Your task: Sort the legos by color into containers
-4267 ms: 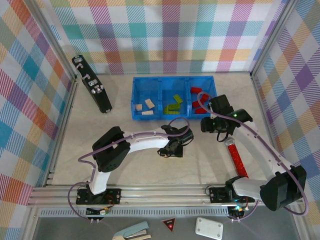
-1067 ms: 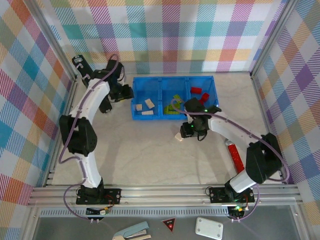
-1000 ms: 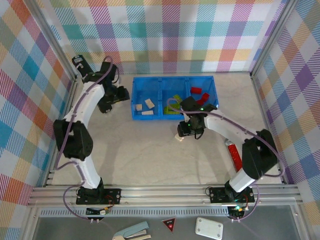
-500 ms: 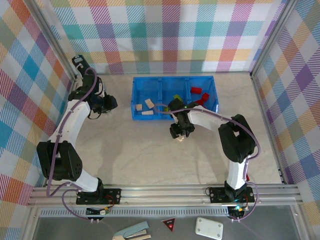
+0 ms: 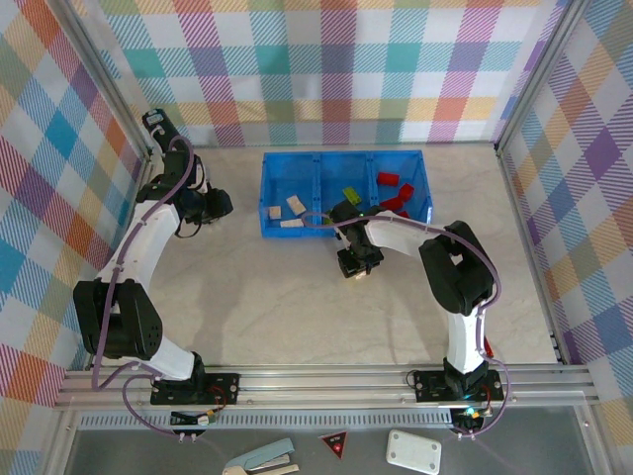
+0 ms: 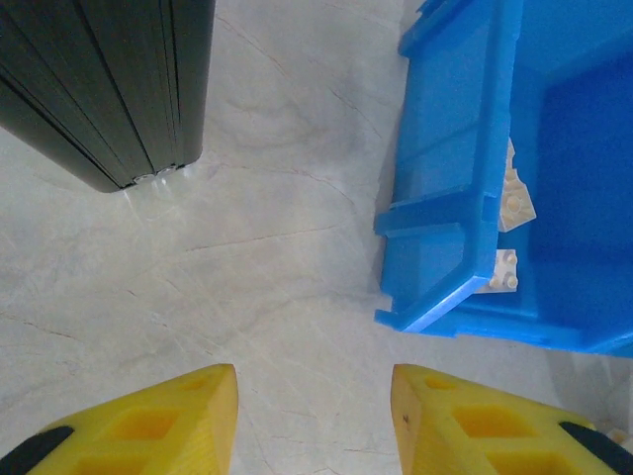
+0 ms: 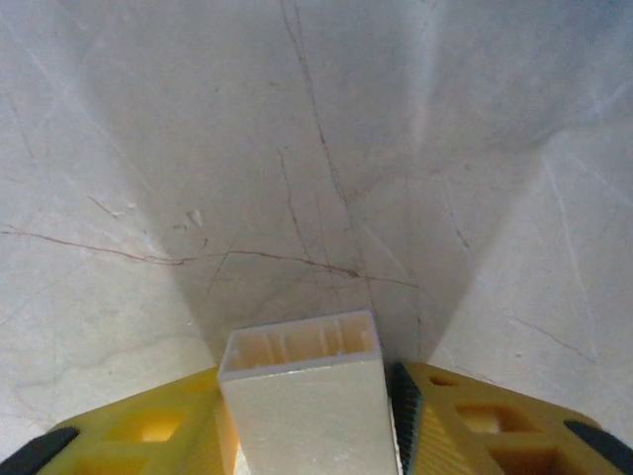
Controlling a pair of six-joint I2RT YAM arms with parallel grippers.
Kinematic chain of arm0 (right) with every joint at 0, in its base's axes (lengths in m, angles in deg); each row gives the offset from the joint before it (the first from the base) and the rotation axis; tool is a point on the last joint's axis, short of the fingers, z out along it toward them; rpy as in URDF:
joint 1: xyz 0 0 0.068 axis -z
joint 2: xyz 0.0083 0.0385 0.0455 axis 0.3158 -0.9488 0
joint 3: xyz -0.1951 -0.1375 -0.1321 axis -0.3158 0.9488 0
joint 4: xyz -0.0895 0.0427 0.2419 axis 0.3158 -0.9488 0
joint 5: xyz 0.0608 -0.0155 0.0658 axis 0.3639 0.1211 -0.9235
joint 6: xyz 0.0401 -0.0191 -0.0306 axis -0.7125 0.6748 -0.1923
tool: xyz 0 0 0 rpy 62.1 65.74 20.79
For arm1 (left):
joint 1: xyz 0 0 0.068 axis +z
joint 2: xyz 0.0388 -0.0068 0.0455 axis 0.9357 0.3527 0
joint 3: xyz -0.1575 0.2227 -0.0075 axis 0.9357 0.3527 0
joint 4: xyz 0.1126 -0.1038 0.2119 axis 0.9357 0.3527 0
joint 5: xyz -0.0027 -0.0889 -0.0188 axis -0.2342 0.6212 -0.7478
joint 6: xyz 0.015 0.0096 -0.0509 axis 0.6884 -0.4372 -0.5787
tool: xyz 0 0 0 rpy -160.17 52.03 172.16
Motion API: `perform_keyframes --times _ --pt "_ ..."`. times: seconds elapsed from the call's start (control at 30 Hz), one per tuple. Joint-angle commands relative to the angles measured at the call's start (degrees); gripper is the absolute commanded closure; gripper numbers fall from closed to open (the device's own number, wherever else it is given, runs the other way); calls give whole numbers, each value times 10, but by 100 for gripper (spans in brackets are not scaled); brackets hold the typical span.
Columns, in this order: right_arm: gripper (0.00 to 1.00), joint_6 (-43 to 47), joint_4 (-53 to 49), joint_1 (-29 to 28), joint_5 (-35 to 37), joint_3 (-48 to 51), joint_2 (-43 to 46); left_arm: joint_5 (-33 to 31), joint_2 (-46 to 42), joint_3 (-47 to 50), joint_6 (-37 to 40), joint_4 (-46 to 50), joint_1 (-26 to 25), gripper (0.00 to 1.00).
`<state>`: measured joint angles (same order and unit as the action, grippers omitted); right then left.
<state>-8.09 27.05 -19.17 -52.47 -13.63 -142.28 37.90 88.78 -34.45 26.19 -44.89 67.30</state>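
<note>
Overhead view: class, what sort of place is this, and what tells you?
Most likely a robot test booth: a left arm and right arm bolted to a metal rail, checked cloth walls around the table, and a blue tray of bricks sorted by colour.

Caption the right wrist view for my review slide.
Right gripper holds a cream-white lego over the marble tabletop.
</note>
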Motion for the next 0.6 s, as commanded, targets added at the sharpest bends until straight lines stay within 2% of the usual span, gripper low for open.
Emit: perform_keyframes --times 0.0,0.17,0.57 --pt "61 -4 -3 -7 -10 -2 -8 11 -8 7 8 -13 7 55" --pt "69 -9 -15 -16 -14 -17 -4 18 -11 10 6 -18 10 55" --pt "71 -11 -75 -64 -35 -174 -32 30 -25 16 5 -23 13 55"
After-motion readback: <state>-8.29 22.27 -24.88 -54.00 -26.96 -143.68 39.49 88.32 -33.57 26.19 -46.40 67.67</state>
